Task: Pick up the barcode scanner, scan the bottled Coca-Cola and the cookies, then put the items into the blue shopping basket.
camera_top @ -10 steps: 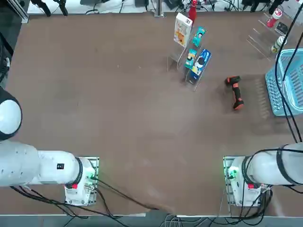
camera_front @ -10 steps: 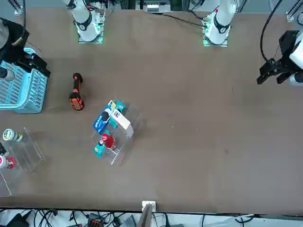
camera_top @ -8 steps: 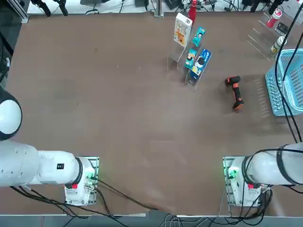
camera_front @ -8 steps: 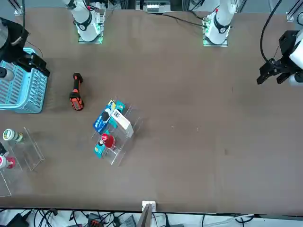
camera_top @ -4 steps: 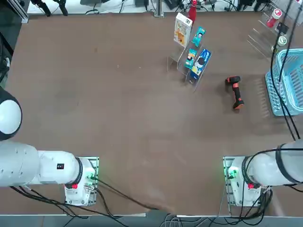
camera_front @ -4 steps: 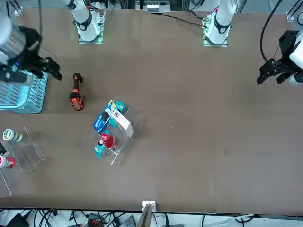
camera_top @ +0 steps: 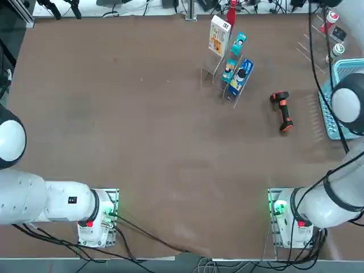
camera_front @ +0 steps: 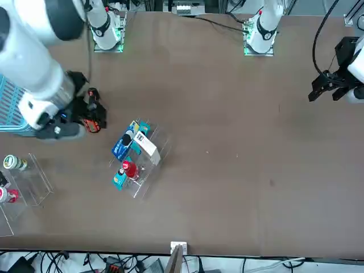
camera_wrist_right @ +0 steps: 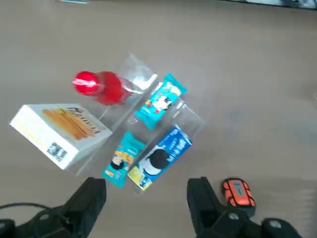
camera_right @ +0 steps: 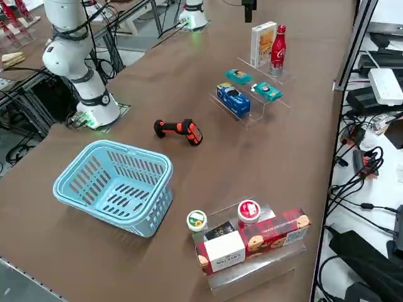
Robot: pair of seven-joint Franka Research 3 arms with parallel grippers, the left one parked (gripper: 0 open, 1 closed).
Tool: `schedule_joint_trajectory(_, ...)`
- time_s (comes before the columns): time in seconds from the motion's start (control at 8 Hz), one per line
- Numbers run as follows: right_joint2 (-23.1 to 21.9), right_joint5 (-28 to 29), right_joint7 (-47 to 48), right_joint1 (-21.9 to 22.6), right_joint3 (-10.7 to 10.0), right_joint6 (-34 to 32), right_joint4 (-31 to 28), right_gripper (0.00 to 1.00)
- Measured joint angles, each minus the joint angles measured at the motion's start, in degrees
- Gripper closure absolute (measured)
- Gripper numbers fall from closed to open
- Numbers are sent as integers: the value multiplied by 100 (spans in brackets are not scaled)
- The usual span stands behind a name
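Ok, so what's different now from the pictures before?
The robot's right hand swung out from over the blue basket, toward the scanner. It's open and hasn't grabbed anything or let anything go. The scanner, the basket, the cola bottle and the white carton all stayed put.

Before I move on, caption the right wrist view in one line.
Open jaws of the right gripper near the scanner, goods on a clear stand beyond.
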Motion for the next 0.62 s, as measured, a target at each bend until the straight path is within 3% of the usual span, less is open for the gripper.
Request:
schedule_joint_trajectory(0.25,100,-30,2,20,-91,-243,102,0)
schedule_joint_trajectory(0.5,-47,-34,1,-353,-179,-1015,10,0)
schedule_joint_trajectory(0.62,-259,-31,0,-582,-189,-1107,-327,0)
